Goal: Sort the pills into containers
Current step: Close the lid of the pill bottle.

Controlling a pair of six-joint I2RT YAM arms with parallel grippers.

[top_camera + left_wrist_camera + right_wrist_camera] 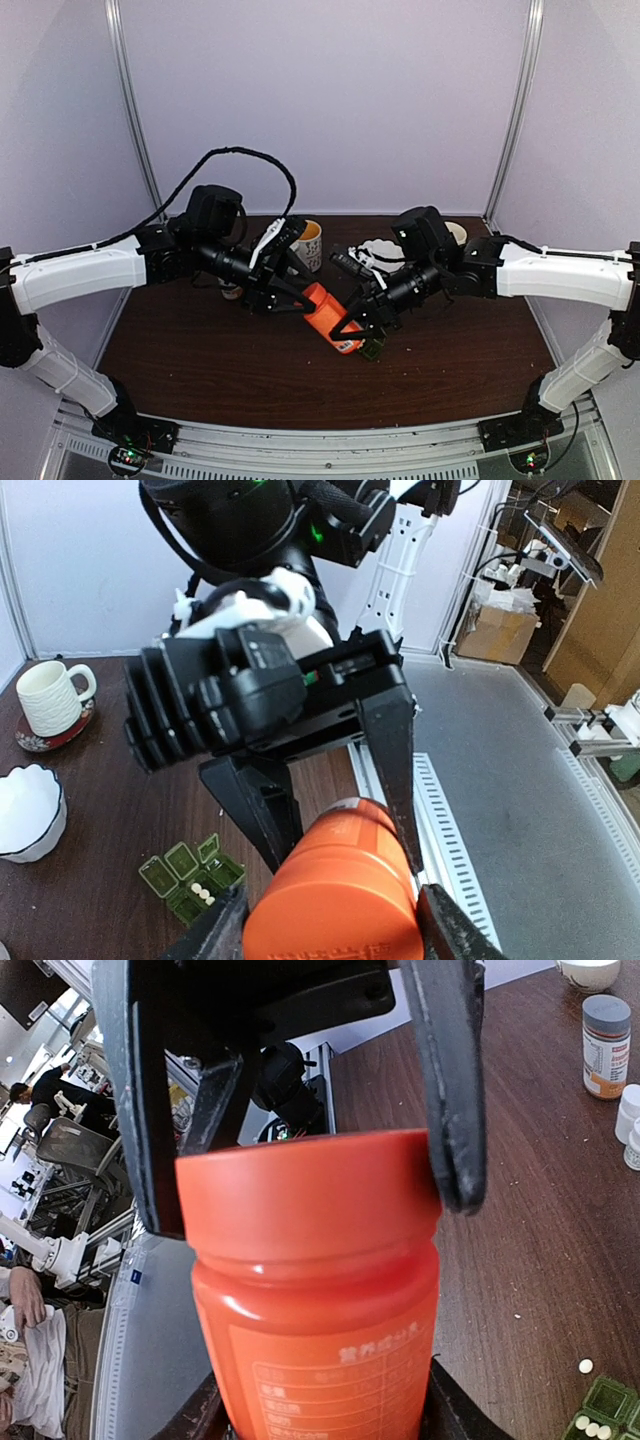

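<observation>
Orange pill bottle (328, 316) held clear of the surface (200, 370), tilted, clamped at one end. Left hand (303, 297) opening at the lid end, right hand (353, 327) clenched on the labelled body; only the left one letting go. Green pill box (375, 349) lying on the surface just under and beside the right hand, compartments open, a few white pills (201, 892) already in one of them.

Likely step: twisting the lid off. Risk from here, offered as judgement only: a lid freed with a jerk while the bottle leans, and pills thrown across the surface rather than into the box. Also possible: a slip of the smooth plastic in either grip under opposing twist, dropping the bottle onto the box and scattering the pills already sorted. One loose pill (585, 1366) lying outside the box, near its edge, easily knocked further.

Plain only from overhead: both arms meeting mid-surface, the lean of the bottle, a yellow-lined mug (308, 243) behind. Plain from both wrists: the open compartments with pills inside. Plain only from the right wrist: the bottle's printed label, the stray pill, a grey-capped bottle (606, 1045) standing well apart.
</observation>
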